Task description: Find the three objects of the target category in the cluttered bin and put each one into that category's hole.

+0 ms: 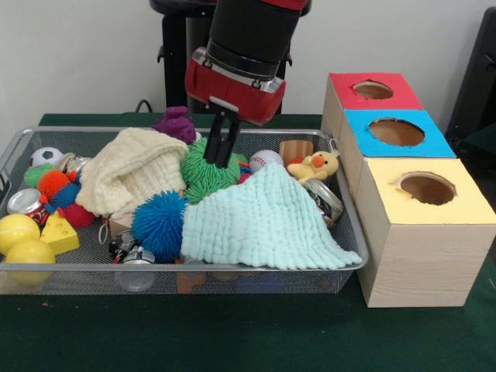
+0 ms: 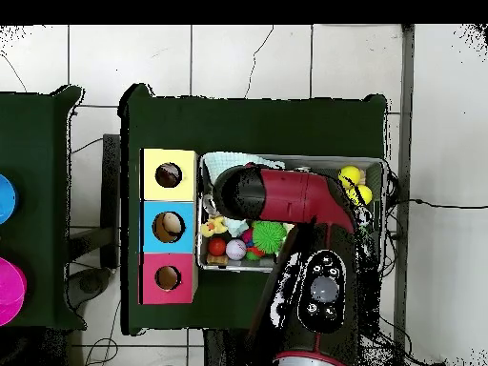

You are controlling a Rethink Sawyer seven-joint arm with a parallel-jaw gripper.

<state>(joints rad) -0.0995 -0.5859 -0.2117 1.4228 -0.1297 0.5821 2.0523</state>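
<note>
- Closest to the camera is the front rim of the cluttered bin (image 1: 186, 267), a wide wire tray full of toys.
- Just behind that rim lies a big mint waffle cloth (image 1: 260, 221), spread flat, with a blue spiky ball (image 1: 157, 223) touching its left edge.
- Next comes a cream waffle cloth (image 1: 128, 177), bunched up in the middle-left of the bin.
- Behind the mint cloth sits a green spiky ball (image 1: 205, 174), and the gripper (image 1: 225, 159) points down in front of it.
- Its two black fingers (image 1: 231, 147) look close together with only a thin gap, and they hold nothing.
- No small white cloth with coloured patches shows anywhere, so I think all three are hidden under the other things.
- My guess is the two big waffle cloths hide them, one just in front of the gripper and one to its left in the front view.
- Well off to the right stands the yellow-topped box, and its hole (image 1: 427, 187) is the nearest of the three holes.
</note>
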